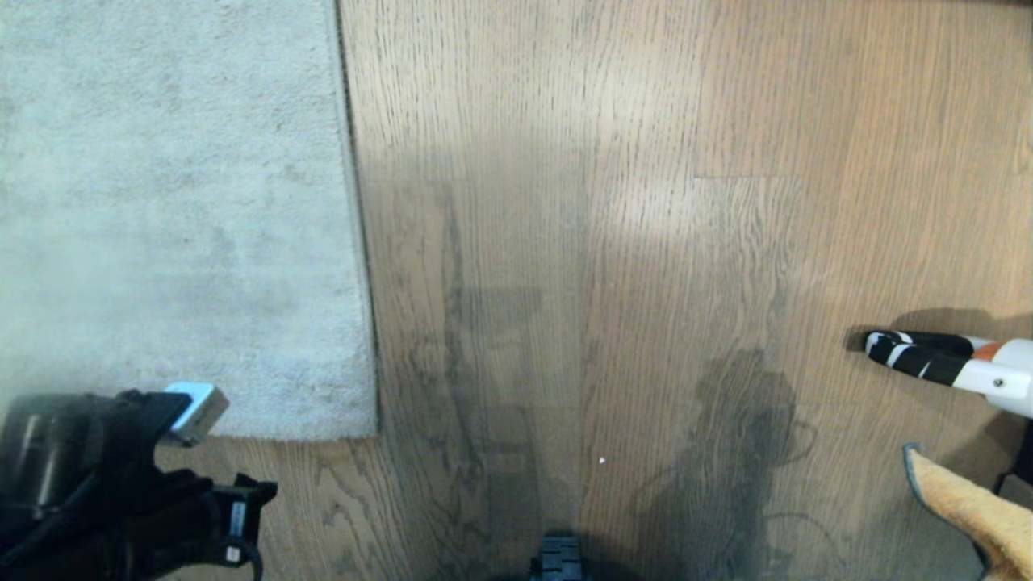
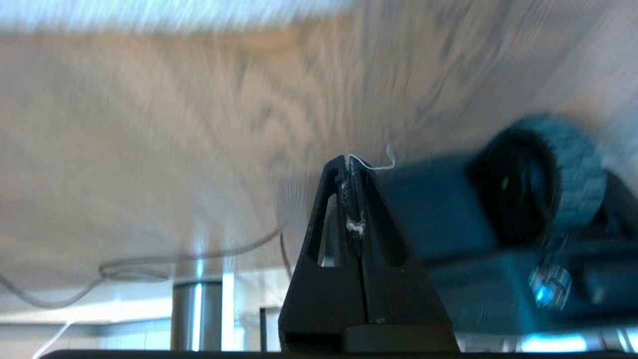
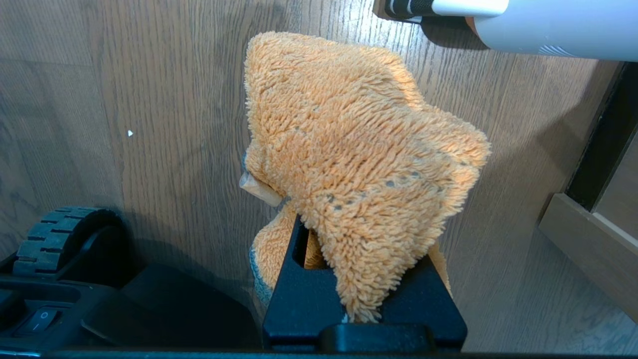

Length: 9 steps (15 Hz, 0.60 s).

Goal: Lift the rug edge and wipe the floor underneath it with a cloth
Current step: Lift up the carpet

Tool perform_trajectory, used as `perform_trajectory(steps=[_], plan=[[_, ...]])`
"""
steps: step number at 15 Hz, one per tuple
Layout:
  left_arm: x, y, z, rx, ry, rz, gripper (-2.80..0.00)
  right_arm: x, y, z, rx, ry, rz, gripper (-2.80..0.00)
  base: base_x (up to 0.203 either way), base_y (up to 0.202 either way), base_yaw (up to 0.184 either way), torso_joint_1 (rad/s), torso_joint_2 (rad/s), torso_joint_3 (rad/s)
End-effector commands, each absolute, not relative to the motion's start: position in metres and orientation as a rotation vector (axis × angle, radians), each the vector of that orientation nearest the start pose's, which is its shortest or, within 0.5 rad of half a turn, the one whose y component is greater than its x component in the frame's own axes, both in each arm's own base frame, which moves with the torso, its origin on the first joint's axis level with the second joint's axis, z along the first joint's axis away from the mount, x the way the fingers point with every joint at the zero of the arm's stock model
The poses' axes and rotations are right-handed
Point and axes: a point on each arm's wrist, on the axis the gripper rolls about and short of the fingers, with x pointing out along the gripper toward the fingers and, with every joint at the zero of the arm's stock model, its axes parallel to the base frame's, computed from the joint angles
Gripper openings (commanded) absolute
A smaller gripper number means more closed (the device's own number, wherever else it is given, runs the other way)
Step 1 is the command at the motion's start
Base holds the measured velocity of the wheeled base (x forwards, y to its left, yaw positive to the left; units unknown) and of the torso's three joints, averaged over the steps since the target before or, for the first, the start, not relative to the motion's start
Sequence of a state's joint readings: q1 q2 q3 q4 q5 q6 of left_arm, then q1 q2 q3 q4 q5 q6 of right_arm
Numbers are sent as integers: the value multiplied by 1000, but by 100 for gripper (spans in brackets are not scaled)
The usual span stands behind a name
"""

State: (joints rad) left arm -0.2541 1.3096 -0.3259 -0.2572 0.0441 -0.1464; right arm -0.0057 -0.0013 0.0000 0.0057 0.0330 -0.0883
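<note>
I judge the task to be at its opening step: the pale grey short-pile rug lies flat on the brown wood-grain plank floor, its near corner and straight right edge undisturbed, so nothing has been lifted or wiped yet. My left gripper has its 2 black fingers pressed together on nothing but a few wisps of white lint, and in the head view that arm sits low at the left, near the rug's near corner. My right gripper is pinching the orange-tan fuzzy microfibre cloth with a dark grey stitched border, which bunches up in front of the fingers; in the head view only a corner of it shows at the lower right, well apart from the rug. The next move, as I read it, calls for my left fingers to spread, come down to the rug's edge by the corner and catch the thin border so it can be raised, then for the cloth to travel across to the exposed floor. Much is unclear: the left wrist view is smeared, so I cannot tell how close that gripper is to the rug; the right fingertips are buried under the cloth; a white and black tube-shaped object with an orange band is cut off at the right edge, and I cannot identify it.
</note>
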Motion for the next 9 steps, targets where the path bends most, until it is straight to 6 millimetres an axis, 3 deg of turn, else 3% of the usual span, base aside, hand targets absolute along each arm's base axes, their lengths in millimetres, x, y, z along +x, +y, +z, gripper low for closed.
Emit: perform_trajectory(steps=[1,9], plan=[[173,-55,112,-15,779,-160,-280,-23,1,75,-89,5,28,-280,0,0,0,0,0,0],[193,-83,119,-68,757,-150,-280,-23,1,75,-89,5,28,-280,0,0,0,0,0,0]])
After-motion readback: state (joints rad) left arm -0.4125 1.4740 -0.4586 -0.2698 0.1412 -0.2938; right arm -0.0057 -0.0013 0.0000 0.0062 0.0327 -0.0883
